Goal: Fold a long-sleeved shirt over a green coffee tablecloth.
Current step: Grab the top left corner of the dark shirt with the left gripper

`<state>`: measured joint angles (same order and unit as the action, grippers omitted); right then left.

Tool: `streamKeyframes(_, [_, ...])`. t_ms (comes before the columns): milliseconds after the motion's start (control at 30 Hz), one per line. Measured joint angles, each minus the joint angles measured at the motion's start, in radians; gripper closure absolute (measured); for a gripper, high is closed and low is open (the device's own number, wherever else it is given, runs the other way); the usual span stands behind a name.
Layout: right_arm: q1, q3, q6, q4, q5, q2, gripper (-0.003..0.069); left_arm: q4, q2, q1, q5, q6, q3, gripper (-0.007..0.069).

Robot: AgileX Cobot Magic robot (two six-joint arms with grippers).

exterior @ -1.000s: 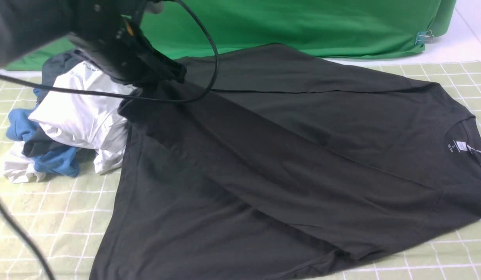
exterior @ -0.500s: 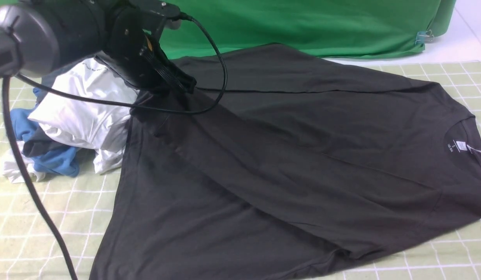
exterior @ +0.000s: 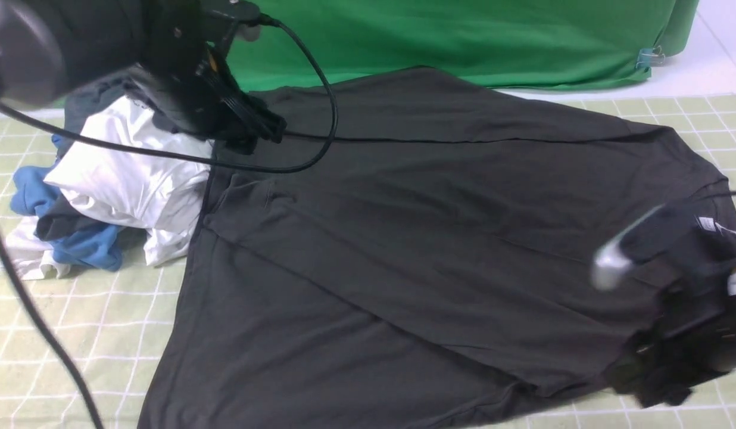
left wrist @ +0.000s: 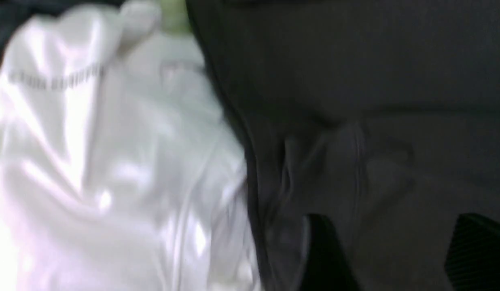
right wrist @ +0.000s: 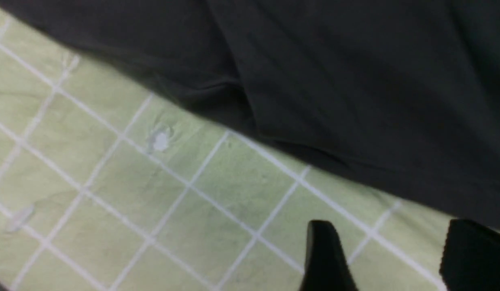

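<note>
Both ends of a large black cotton long-sleeved shirt (exterior: 404,238) have an arm close by. The shirt lies spread on a pale yellow-green tablecloth with thin white grid lines (exterior: 58,333), its long axis running left to right with the collar at the right. The left gripper (left wrist: 395,254) hovers over the far-left hem corner, fingers apart and empty, just beside a heap of white and blue garments (exterior: 124,179). The right gripper (right wrist: 395,254), also spread and empty, hangs over bare tablecloth, with the near-right shirt edge just beyond its fingertips. A bright green fabric sheet (exterior: 463,42) drapes behind.
</note>
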<state>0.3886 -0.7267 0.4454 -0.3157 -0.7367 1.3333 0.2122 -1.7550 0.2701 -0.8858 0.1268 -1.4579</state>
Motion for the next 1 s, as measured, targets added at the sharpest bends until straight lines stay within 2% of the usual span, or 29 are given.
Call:
streamKeyframes(67, [0.012,0.000,-0.005,0.025,0.034,0.070,0.0212,-0.020,0.028,0.000,-0.068,0.000,0.007,0.0410])
streamKeyframes(100, [0.016,0.000,-0.009,0.037,0.059,0.107,0.0184,-0.036,0.052,0.000,-0.094,-0.005,0.024,0.0492])
streamKeyframes(167, [0.018,0.000,-0.014,0.046,0.090,0.154,0.0157,-0.102,0.105,0.000,-0.101,-0.033,0.076,0.0575])
streamKeyframes(233, [0.018,0.000,-0.015,0.046,0.107,0.179,0.0150,-0.140,0.135,0.000,-0.090,-0.050,0.117,0.0594])
streamKeyframes(367, [0.019,0.000,-0.017,0.046,0.158,0.244,0.0143,-0.298,0.281,0.000,-0.003,-0.085,0.307,0.0621])
streamKeyframes(500, [0.019,-0.003,-0.017,0.046,0.180,0.266,0.0148,-0.339,0.354,0.000,0.039,-0.087,0.414,0.0622])
streamKeyframes(600, [0.019,-0.006,-0.017,0.057,0.188,0.271,0.0241,-0.342,0.395,0.000,0.050,-0.089,0.491,0.0622])
streamKeyframes(667, [0.019,-0.008,-0.017,0.066,0.196,0.273,0.0377,-0.343,0.407,0.000,0.049,-0.089,0.510,0.0622])
streamKeyframes(733, [0.019,-0.009,-0.012,0.063,0.190,0.275,0.0547,-0.345,0.411,0.000,0.043,-0.089,0.517,0.0622])
streamKeyframes(767, [0.019,-0.009,-0.011,0.063,0.187,0.274,0.0558,-0.345,0.411,0.000,0.044,-0.089,0.517,0.0622])
streamKeyframes(800, [0.019,-0.010,-0.009,0.063,0.176,0.276,0.0608,-0.345,0.412,0.000,0.037,-0.089,0.517,0.0622])
streamKeyframes(833, [0.019,-0.010,-0.008,0.063,0.165,0.276,0.0623,-0.345,0.412,0.000,0.032,-0.089,0.517,0.0622])
streamKeyframes(1000, [0.019,-0.009,-0.052,0.073,0.103,0.268,0.0635,-0.345,0.413,0.000,-0.030,-0.112,0.517,0.0619])
